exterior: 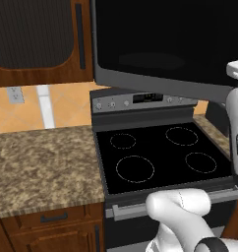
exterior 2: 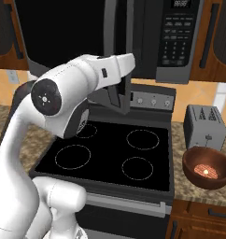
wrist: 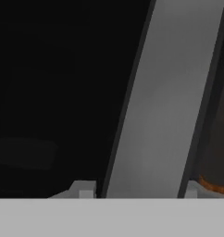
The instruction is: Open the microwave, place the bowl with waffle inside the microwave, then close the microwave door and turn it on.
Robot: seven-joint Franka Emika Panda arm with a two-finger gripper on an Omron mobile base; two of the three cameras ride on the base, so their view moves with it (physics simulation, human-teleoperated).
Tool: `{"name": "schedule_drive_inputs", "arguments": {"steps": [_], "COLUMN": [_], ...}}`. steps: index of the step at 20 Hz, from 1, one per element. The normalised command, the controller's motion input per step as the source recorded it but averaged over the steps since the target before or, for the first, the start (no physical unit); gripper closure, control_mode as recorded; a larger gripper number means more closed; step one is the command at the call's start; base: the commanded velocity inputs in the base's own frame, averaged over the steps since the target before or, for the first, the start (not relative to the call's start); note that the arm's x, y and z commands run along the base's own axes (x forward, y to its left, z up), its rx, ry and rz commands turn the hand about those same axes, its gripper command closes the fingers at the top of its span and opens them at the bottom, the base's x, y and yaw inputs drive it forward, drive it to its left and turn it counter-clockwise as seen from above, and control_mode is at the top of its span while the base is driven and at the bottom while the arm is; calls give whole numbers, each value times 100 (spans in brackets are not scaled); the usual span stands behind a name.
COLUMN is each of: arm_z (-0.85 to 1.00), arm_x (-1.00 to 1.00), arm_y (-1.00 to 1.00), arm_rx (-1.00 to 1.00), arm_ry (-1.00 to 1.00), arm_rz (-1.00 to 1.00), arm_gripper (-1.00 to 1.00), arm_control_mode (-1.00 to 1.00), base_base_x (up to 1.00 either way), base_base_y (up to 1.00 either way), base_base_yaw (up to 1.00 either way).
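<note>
- The end effector (wrist: 138, 192) sits right at the long grey handle (wrist: 164, 102); the bar runs up between its two fingertips (wrist: 84, 189), one tip on each side; I cannot tell if they squeeze the bar or just stand beside it.
- The microwave door (exterior: 160, 39) is swung part way out over the stove (exterior 2: 115, 154); the microwave (exterior 2: 180, 37) hangs above the stove, its button panel on the right.
- The step in hand looks like opening the door; I think it should swing wider, so the bowl can pass in with no bump.
- To do that well, keep the bar in the middle of the tips; move the hand in a round path, the way the door turns on its hinge; go slow, so the bar does not slip out.
- When the door is wide, let go fully and back straight off the handle; do not knock the door shut again.
- The bowl (exterior 2: 207, 167) with the waffle (exterior 2: 206, 170) waits on the tabletop (exterior 2: 178, 154), right of the stove, just in front of the toaster (exterior 2: 206, 127); it is well apart from the hand.
</note>
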Motion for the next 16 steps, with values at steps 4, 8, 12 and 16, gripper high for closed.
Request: {"name": "schedule_drive_inputs", "arguments": {"steps": [4, 8, 12, 16], "arm_z": [1, 0, 0, 0], "arm_x": [-32, -24, -27, -16], "arm_y": [100, 100, 100, 100], "arm_rx": [-1, 0, 0, 0], "arm_ry": [0, 1, 6, 1], "arm_rz": [-3, -5, -4, -5], "arm_gripper": [100, 100, 100, 100], "arm_control_mode": [-100, -100, -100, -100], "base_base_x": [0, 0, 0, 0], "base_base_y": [0, 0, 0, 0], "base_base_yaw": [0, 0, 0, 0]}}
